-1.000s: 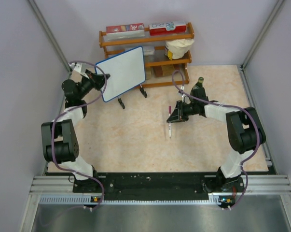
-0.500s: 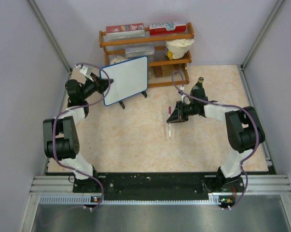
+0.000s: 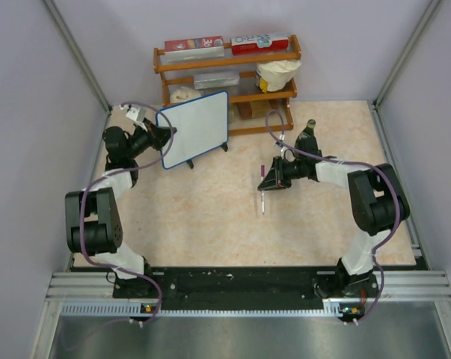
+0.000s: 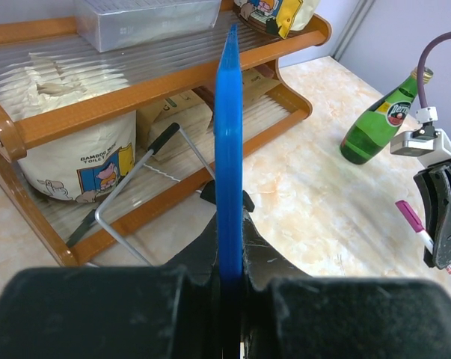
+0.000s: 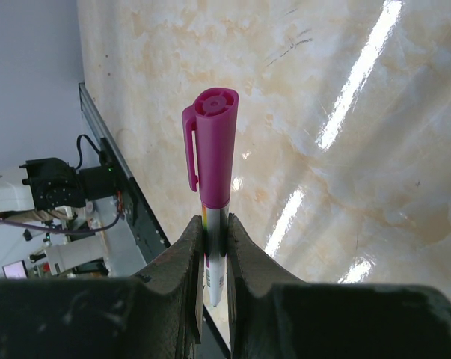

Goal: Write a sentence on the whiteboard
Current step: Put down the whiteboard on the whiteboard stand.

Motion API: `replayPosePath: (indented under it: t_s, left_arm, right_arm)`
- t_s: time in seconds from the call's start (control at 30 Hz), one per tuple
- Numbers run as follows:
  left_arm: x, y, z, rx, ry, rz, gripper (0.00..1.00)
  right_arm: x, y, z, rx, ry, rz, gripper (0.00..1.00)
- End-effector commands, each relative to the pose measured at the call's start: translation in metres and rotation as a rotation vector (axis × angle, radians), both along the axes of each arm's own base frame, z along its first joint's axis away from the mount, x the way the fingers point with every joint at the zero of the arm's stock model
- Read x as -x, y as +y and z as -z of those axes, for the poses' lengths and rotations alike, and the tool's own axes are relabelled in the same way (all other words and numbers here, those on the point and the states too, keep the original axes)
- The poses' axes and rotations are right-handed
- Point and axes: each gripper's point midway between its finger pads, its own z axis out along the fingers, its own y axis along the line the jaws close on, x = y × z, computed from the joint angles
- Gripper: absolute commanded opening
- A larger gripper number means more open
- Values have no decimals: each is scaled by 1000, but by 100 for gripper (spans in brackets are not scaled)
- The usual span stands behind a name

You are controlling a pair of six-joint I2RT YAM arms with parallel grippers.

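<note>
As the whiteboard (image 3: 195, 129) screens the shelf (image 3: 226, 57), a bottle (image 3: 308, 138) stands near the marker (image 3: 263, 197).

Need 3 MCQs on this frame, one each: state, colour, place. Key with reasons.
1. The whiteboard is: A) flat on the table B) clamped by its frame in the left gripper C) untouched.
2. The marker cap is: A) black B) magenta C) blue.
3. The green bottle stands: A) on the table beside the right arm B) in the left gripper C) between the arm bases.
Key: 1B, it is shut on the blue frame edge; 2B, magenta above the shut right gripper; 3A, upright by that arm's wrist.
</note>
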Motion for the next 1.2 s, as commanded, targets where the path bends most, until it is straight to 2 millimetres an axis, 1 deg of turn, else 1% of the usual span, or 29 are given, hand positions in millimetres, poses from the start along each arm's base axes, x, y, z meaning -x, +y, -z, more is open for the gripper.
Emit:
replayPosePath:
  t_s: [0.0,0.1,0.23,0.33,0.43,0.5,0.6,0.73,0.8,0.83,0.93,1.03,1.17]
  left_arm:
    - [0,16,0,-49,-7,-83,0]
    - [8,10,0,-24,20,-58,0]
    - [20,-1,-7,11,49,-19,0]
    - [27,-10,-6,18,73,5,0]
    - [34,-21,-5,17,83,27,0]
    - [38,-32,-4,21,90,53,0]
    - [43,-42,-5,62,113,78,0]
    - [53,-53,-8,124,119,107,0]
    - [58,-56,-2,110,133,105,0]
    - [64,-66,2,91,137,126,0]
    - [73,-77,12,56,170,141,0]
    - [84,-90,17,40,194,163,0]
    - [96,-98,19,40,209,167,0]
  right_arm:
    - [-4,5,-12,-36,-49,-22,0]
    - [-4,6,-13,-38,-54,-22,0]
    - [-5,6,-16,-41,-60,-20,0]
    - [-4,6,-17,-42,-66,-21,0]
    - [-4,6,-17,-43,-67,-21,0]
    - [-4,5,-18,-43,-69,-18,0]
    - [-3,5,-19,-44,-75,-20,0]
    - [-2,5,-20,-42,-76,-18,0]
    - [-1,4,-21,-44,-75,-20,0]
    - [-1,5,-21,-45,-78,-20,0]
    - [-1,4,-22,-45,-81,-19,0]
    - [0,4,-25,-47,-83,-16,0]
    - [1,4,-27,-49,-89,-17,0]
